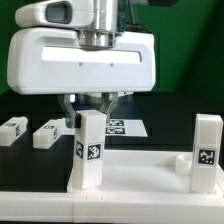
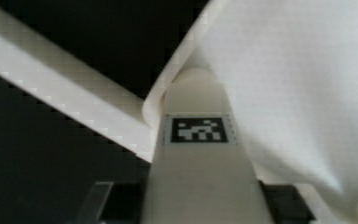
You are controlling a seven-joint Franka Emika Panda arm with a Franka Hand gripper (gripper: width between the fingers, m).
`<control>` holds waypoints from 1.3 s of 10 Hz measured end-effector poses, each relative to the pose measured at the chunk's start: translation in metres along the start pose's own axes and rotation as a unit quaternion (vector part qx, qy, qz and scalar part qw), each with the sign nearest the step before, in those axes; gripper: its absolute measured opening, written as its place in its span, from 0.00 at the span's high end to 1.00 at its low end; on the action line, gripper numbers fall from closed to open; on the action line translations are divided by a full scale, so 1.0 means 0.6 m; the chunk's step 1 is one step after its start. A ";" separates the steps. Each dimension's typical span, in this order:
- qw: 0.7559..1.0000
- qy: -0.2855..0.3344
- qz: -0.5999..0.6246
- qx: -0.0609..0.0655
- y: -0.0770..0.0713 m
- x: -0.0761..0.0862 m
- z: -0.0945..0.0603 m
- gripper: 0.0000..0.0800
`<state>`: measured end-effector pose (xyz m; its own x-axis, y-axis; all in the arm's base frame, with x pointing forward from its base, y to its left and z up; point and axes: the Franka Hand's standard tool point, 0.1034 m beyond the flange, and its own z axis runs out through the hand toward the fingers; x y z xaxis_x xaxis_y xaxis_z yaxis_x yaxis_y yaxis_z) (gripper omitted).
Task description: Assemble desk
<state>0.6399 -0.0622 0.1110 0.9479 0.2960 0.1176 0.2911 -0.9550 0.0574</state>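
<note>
Between the fingers (image 1: 70, 110) of my gripper (image 1: 90, 110) stands one white square leg (image 1: 88, 152), upright at a corner of the white rimmed tabletop (image 1: 140, 172), its black-and-white tag visible. The fingers clamp it. A second leg (image 1: 207, 150) stands upright well apart; two further legs (image 1: 12, 129) (image 1: 47, 133) lie beyond on the table (image 1: 25, 155).

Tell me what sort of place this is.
Probably a robotics lab test bench: a white robot arm over a black table, white furniture legs carrying printed tags, and a marker board lying flat on the table.
</note>
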 end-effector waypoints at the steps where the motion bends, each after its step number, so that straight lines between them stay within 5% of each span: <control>1: 0.998 0.000 0.059 0.000 -0.002 0.000 0.000 0.63; 5: 0.965 0.001 0.263 0.000 -0.005 0.002 0.001 0.63; 11: 0.917 -0.004 0.398 -0.003 -0.003 -0.003 0.001 0.61; 12: 0.915 -0.004 0.404 -0.002 -0.004 -0.003 0.002 0.56; 13: 0.915 -0.004 0.404 -0.002 -0.004 -0.003 0.003 0.38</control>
<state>0.6378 -0.0605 0.1092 0.8545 -0.5062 0.1168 -0.5051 -0.8621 -0.0408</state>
